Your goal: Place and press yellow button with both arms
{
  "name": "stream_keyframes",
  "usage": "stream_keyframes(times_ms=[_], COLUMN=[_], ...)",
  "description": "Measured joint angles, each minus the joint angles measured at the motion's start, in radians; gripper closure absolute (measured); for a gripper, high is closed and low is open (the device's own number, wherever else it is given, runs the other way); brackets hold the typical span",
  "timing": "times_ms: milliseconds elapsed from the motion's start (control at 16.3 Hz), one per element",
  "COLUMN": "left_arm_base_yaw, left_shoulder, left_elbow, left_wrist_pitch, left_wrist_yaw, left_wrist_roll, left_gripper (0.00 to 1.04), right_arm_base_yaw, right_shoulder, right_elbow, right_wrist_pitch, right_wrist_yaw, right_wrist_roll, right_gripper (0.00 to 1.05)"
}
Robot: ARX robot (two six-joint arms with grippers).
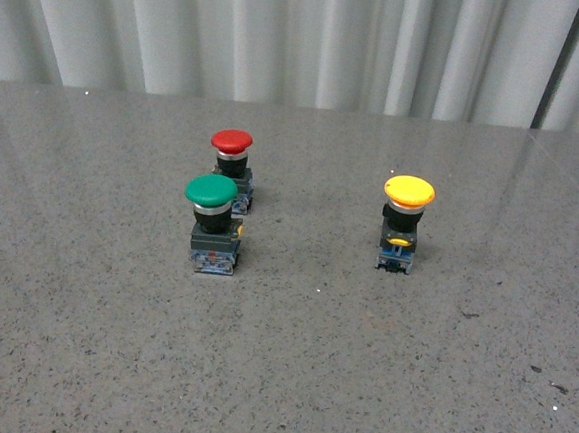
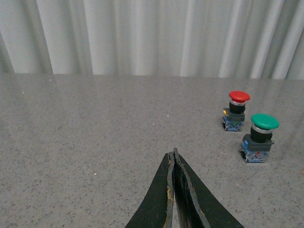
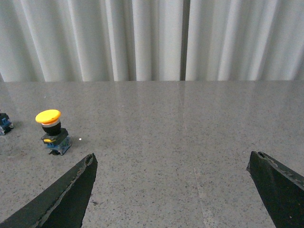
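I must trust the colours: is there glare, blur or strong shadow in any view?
Front view: soft even light, yellow button sharp, faint shadows, pale sheen at the far edge of the table. Left wrist view: green button and red button sharp, no harsh glare. Right wrist view: sharp, one faint pale streak on the table.

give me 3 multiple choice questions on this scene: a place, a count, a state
1. Front view: the yellow button is where from the green button and red button? A left B right C between
2. Buttons on the table? A two B three C four
3. The left hand is A shut, empty B wide open C gripping a button
Answers: 1B, it stands right of both; 2B, one of each colour; 3A, fingers touch with nothing between.
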Motion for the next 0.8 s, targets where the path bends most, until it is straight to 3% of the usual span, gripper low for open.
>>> stream_keyframes(times_ms=[306, 367, 796], left_arm_base_yaw=[0.0, 0.0, 0.0], left_shoulder=[0.0, 0.0, 0.0], left_elbow=[0.0, 0.0, 0.0], left_wrist_pitch=[0.005, 0.005, 0.005], left_wrist_yaw=[0.001, 0.001, 0.001], left_wrist_roll=[0.0, -0.001, -0.001], left_gripper=[1.03, 0.98, 0.21], right_arm_base_yaw=[0.0, 0.0, 0.0], right_shoulder=[0.0, 0.0, 0.0], right_elbow=[0.0, 0.0, 0.0], right_wrist_pitch=[0.0, 0.0, 0.0], right_wrist_yaw=[0.0, 0.0, 0.0], right_wrist_roll=[0.0, 0.0, 0.0], right_gripper=[0.07, 0.07, 0.07])
